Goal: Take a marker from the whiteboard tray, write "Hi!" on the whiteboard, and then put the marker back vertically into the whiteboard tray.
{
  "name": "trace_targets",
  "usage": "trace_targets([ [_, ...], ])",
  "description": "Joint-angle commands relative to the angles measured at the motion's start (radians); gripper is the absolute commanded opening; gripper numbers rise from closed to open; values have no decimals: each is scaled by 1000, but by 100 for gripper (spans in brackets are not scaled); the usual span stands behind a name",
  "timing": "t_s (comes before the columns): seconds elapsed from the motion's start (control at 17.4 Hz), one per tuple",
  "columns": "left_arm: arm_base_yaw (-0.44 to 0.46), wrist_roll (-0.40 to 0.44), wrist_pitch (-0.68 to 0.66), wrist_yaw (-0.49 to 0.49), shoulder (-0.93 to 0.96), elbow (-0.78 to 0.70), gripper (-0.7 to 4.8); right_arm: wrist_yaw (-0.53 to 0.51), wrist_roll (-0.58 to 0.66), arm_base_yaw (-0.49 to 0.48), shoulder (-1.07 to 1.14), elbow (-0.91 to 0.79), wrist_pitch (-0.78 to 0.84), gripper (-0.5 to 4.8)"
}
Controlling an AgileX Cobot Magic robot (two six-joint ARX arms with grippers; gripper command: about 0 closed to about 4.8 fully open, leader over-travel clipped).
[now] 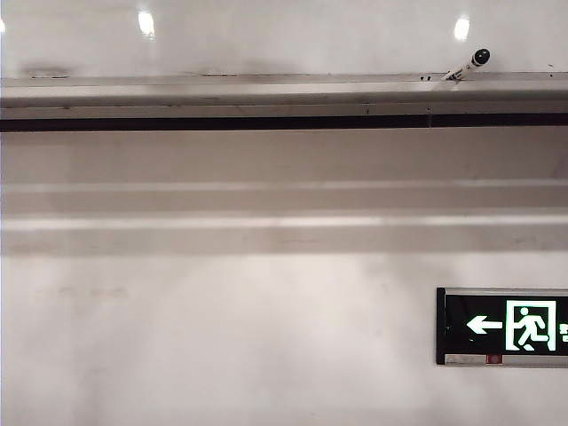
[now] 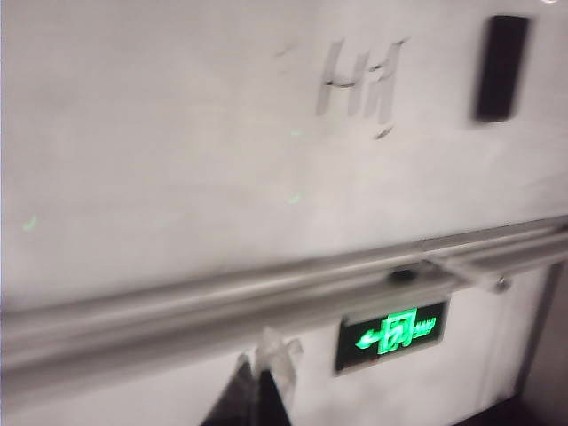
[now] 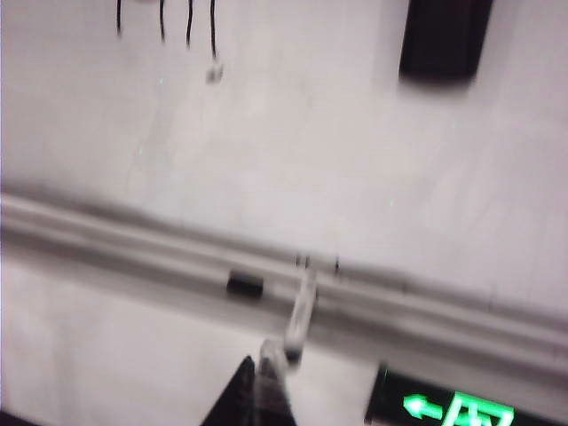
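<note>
Pale grey surfaces fill your exterior view: the whiteboard tray (image 1: 266, 93) runs the full width, a dark strip beneath it. Your marker (image 1: 466, 67) stands in the tray near the right end, tilted, its black cap uppermost against the glossy whiteboard (image 1: 284, 35). Below, an exit sign (image 1: 503, 326) hangs on the matte wall (image 1: 222, 337). Neither gripper appears here.

From your left wrist camera, everything is blurred. The left gripper (image 2: 262, 390) sits in front of the tray (image 2: 177, 319), its tips drawn together to a point with nothing between them, as far as the blur lets you tell. On the whiteboard (image 2: 177, 133) you can read the writing (image 2: 359, 80), beside a dark rectangular block (image 2: 501, 67). The exit sign (image 2: 392, 333) glows green beneath the tray.

From your right wrist camera, the right gripper (image 3: 262, 386) is pressed together, with whitish material at its tips, well away from the marker (image 3: 302, 311), which leans in the tray (image 3: 133, 244). Strokes of the writing (image 3: 164, 18) show on the whiteboard (image 3: 311, 133).
</note>
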Motion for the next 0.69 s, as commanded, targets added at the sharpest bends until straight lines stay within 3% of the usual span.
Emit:
trace_targets([
  [0.06,0,-40,43,-23,-111,-192,-6,2,26,1,-126,-153,10,-6],
  [0.17,0,-32,89,-48,-175,-301,-6,21,26,1,-215,-247,15,-6],
  [0.35,0,-40,55,-47,-214,-425,-6,25,30,1,-344,-392,-6,-5],
  [0.69,0,-17,317,-29,-219,-638,-6,21,34,0,-477,-555,-245,13],
])
